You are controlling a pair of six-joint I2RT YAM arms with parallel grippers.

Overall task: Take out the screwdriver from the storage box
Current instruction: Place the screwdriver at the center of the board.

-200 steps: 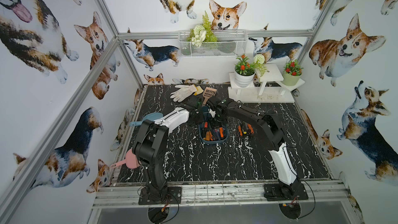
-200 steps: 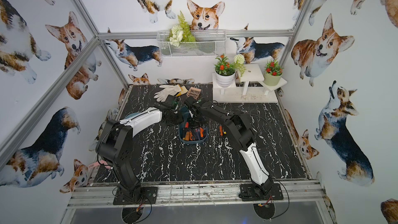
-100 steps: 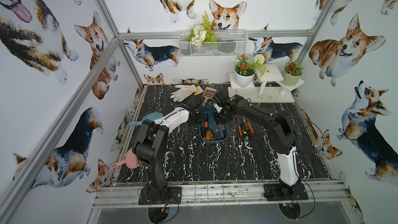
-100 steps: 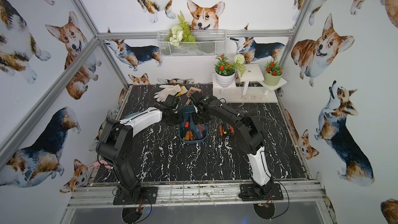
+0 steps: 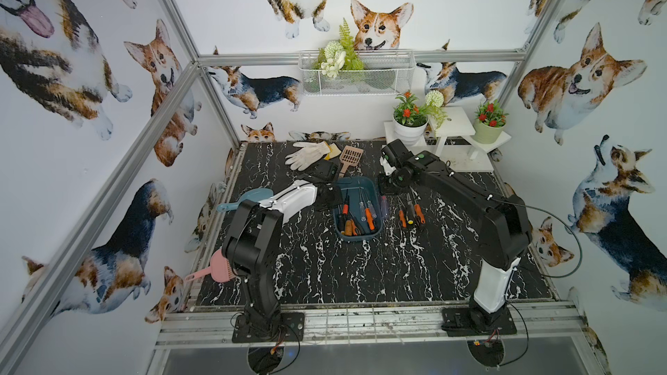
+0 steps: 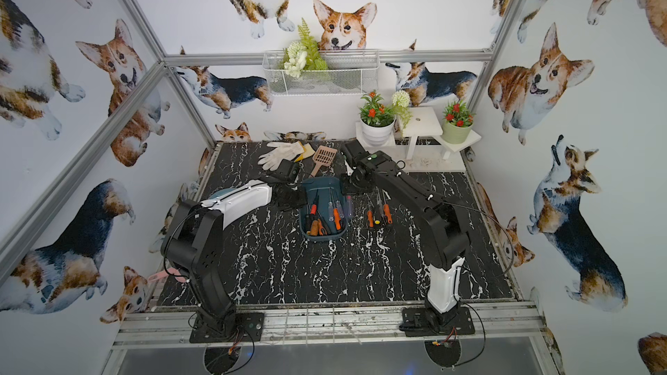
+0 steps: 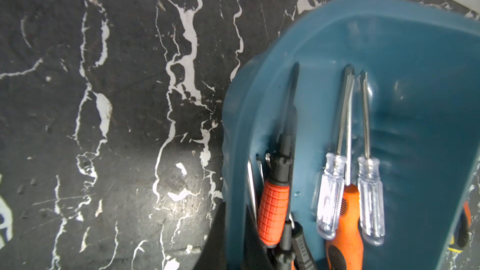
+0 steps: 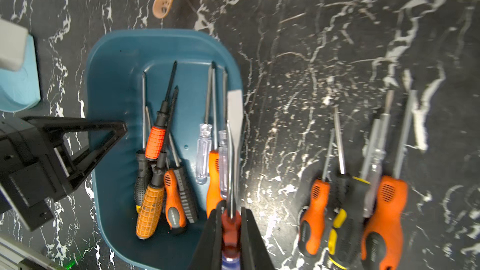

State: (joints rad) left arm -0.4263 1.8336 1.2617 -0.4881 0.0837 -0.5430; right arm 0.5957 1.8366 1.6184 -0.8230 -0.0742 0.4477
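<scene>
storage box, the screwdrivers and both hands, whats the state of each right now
dark teal plastic storage box: flat on the black marble table, several screwdrivers inside
reddish-handled flat-blade screwdriver: held by its handle, over the box's rim
right hand: shut on that screwdriver
left hand: shut, tip at the box's left wall
row of orange and black screwdrivers: lying on the table beside the box
</scene>
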